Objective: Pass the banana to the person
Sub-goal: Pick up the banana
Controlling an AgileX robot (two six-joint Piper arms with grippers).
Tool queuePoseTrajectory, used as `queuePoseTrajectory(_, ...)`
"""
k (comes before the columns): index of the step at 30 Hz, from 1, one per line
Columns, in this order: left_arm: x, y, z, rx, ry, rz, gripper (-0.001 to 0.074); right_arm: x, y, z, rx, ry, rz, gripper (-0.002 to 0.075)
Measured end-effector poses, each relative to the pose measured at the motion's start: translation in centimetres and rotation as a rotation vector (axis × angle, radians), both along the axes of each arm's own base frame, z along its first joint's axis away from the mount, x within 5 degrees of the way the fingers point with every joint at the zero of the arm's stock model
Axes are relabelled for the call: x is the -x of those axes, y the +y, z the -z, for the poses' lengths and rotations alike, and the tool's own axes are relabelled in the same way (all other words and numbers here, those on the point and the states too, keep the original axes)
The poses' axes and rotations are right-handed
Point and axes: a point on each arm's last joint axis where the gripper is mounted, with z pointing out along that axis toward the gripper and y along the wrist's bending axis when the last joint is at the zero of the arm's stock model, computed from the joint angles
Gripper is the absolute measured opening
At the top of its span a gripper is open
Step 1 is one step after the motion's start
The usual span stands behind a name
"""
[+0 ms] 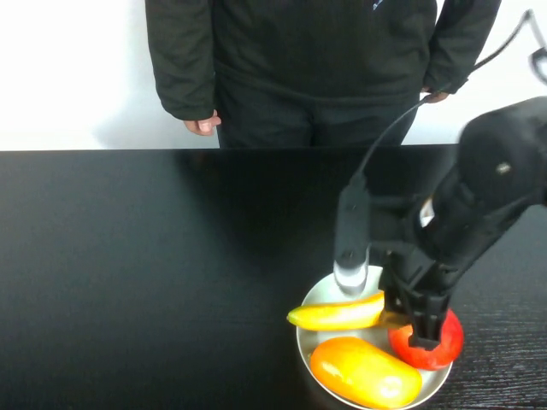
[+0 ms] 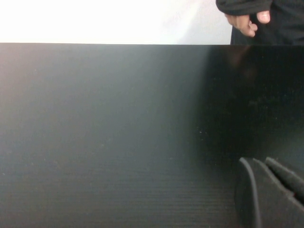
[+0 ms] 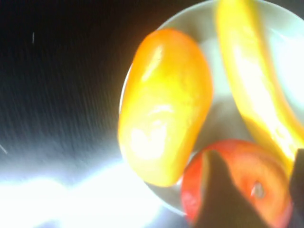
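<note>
The banana [image 1: 338,313] lies across a white plate [image 1: 318,295] at the near right of the table, its narrow tip pointing left. It also shows in the right wrist view [image 3: 251,80]. My right gripper [image 1: 420,329] is open and low over the plate at the banana's right end. In the right wrist view [image 3: 259,190] its fingers stand either side of a red round fruit [image 3: 256,171], holding nothing. The person [image 1: 316,60] stands behind the table's far edge with hands down. My left gripper [image 2: 273,190] shows only in its wrist view, shut and empty over bare table.
An orange-yellow mango [image 1: 365,371] and the red fruit [image 1: 448,348] share the plate with the banana. The black table [image 1: 171,239] stretches left and towards the person. The person's hand [image 2: 247,21] hangs at the far edge.
</note>
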Motion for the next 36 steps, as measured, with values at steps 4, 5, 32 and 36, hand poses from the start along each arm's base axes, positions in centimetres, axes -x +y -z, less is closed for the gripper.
queuePoseTrajectory(4, 0.0, 0.0, 0.0, 0.0, 0.0, 0.0, -0.0004, -1.5, 0.7, 2.7, 0.067, -0.018, -0.121, 0.0372)
queuePoseTrajectory(5, 0.0, 0.0, 0.0, 0.0, 0.0, 0.0, -0.0004, -1.8, 0.8, 3.5, 0.087, -0.026, -0.145, 0.0386)
queuePoseTrajectory(32, 0.0, 0.0, 0.0, 0.0, 0.0, 0.0, -0.0004, -5.2, 2.6, 11.9, 0.159, -0.062, -0.329, 0.041)
queuePoseTrajectory(36, 0.0, 0.0, 0.0, 0.0, 0.0, 0.0, -0.0004, -5.3, 2.7, 12.4, 0.162, -0.06, -0.33, 0.039)
